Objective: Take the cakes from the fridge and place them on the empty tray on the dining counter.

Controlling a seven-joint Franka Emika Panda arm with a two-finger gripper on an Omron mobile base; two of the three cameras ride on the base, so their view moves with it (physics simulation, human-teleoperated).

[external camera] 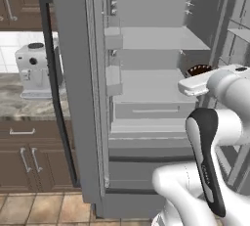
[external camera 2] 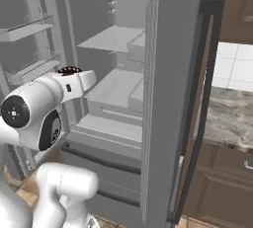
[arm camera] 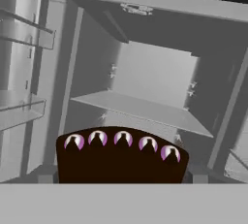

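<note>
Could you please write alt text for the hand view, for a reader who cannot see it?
A dark chocolate cake topped with a row of pinkish dollops is held close at the bottom, in front of the open grey fridge. A pale shelf crosses behind it, with door bins at the left.

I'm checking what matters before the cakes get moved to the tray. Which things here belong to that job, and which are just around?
Part of the job:
- fridge, doors open
- chocolate cake, close in front of the hand
- gripper, closed on the cake

Just around:
- coffee machine on the kitchen counter
- brown cabinets
</note>
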